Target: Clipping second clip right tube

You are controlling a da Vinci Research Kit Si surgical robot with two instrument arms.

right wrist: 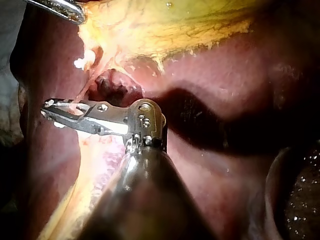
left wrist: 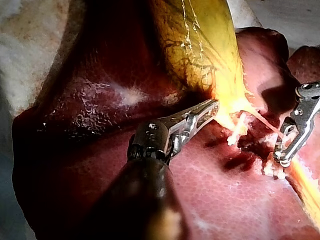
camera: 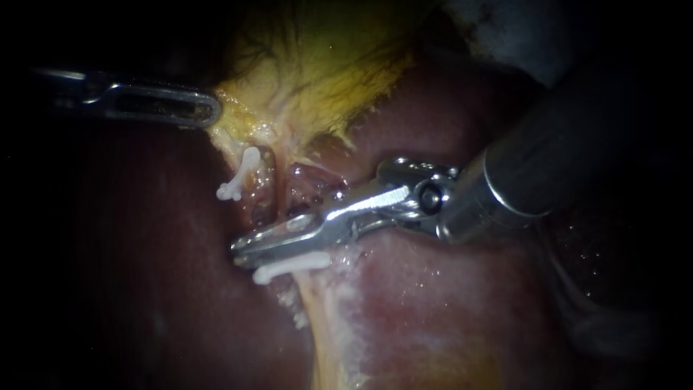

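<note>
1. Plainly tight quarters at the right instrument (camera: 242,253), parked just at 12 o'clock of a white clip (camera: 290,267) already on the tube in the endoscope view; could land the second clip on top of that one, or catch only part of the tube, given any drift of the tip.
2. Could also tear so thin a strand under any tightening of the pull from 10 o'clock during the squeeze.
3. Right instrument's jaws drawn nearly together, tips meeting, closed on the right tube (right wrist: 86,90) from two sides.
4. Left instrument (camera: 213,112), at 10 o'clock, clamped on the yellow edge of the gallbladder (camera: 325,65).
5. Right tube pictured as a thin, pale pink strand, taut, running from a dark raw pocket (camera: 307,184) below the gallbladder and through the jaws, liver (camera: 447,318) alongside; another clip (camera: 238,179) at 11 o'clock on a neighbouring tube.
</note>
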